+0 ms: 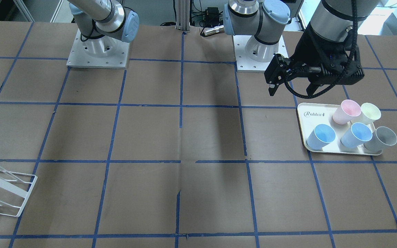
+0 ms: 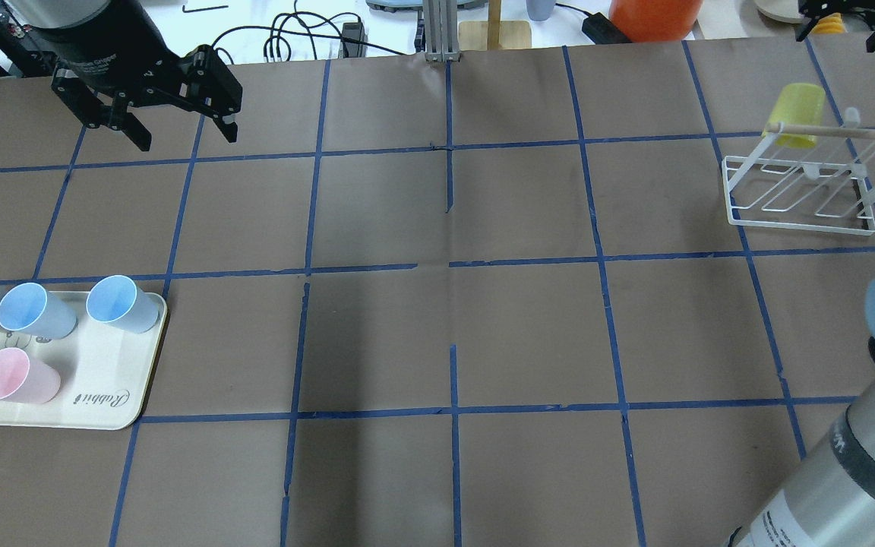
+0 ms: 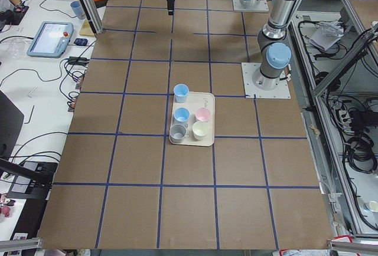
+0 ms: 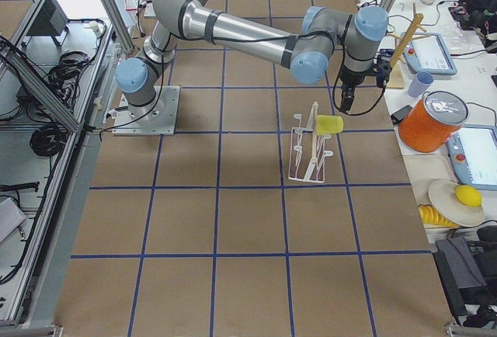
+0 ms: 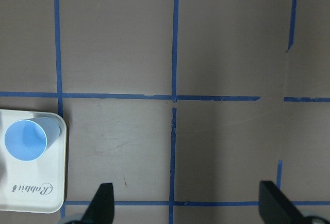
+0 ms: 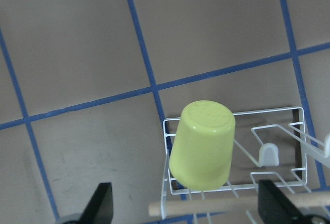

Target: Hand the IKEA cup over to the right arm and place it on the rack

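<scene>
Right end effector [image 6: 188, 206]: fingers spread wide, nothing held. Directly beneath it, and apart from both fingers, the bright yellow, smooth plastic tapered tumbler [image 6: 203, 144], mouth down and tilted on the small white wire-frame rack [image 6: 268, 154]. Seemingly seated there already, so judged as the release-and-retreat stage, with the handover to the right arm behind.

To finish cleanly: raise the end effector straight up off the tumbler before any sideways travel. Hold the fingers at their present spread, so that neither one clips the tumbler's upturned base or the pale wooden rod [image 6: 232, 204] crossing well below the fingertips. Go slowly; a light, smooth tumbler perched on thin wire will probably tip at a slight nudge. Check that it sits steady before leaving.

Left end effector [image 2: 183, 133]: also wide open and empty, far across the brown, blue-taped desk [image 2: 529, 327], with the cream tray [image 2: 103, 380] of pastel cups below and beside it.
</scene>
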Action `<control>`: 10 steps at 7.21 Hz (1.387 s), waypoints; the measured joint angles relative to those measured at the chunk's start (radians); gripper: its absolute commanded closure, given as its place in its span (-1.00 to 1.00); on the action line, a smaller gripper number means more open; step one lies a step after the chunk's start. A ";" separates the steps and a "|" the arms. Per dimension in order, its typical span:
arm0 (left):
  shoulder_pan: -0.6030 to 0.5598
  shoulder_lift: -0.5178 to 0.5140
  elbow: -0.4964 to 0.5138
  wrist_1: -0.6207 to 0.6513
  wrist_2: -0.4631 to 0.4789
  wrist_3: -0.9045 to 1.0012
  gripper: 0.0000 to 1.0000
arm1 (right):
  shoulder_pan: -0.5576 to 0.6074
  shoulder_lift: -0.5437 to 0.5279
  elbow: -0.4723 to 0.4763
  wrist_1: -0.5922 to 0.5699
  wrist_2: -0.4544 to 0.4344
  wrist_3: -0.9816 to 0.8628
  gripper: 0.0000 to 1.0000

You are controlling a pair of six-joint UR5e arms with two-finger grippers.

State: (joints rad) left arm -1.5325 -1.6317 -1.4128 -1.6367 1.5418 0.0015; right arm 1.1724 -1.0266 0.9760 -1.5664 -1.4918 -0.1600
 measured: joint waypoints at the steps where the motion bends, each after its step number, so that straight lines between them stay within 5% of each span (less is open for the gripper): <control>1: 0.000 0.001 0.000 0.000 0.002 0.002 -1.00 | 0.033 -0.041 -0.020 0.081 0.001 0.032 -1.00; 6: 0.000 0.000 0.000 0.001 0.006 0.006 -1.00 | 0.294 -0.177 0.016 0.298 -0.009 0.148 -1.00; 10: 0.000 -0.002 -0.001 0.001 0.006 -0.002 -1.00 | 0.350 -0.417 0.325 0.267 -0.022 0.300 -1.00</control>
State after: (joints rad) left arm -1.5324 -1.6333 -1.4133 -1.6353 1.5482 -0.0009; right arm 1.5219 -1.4435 1.3009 -1.2997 -1.5142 0.1400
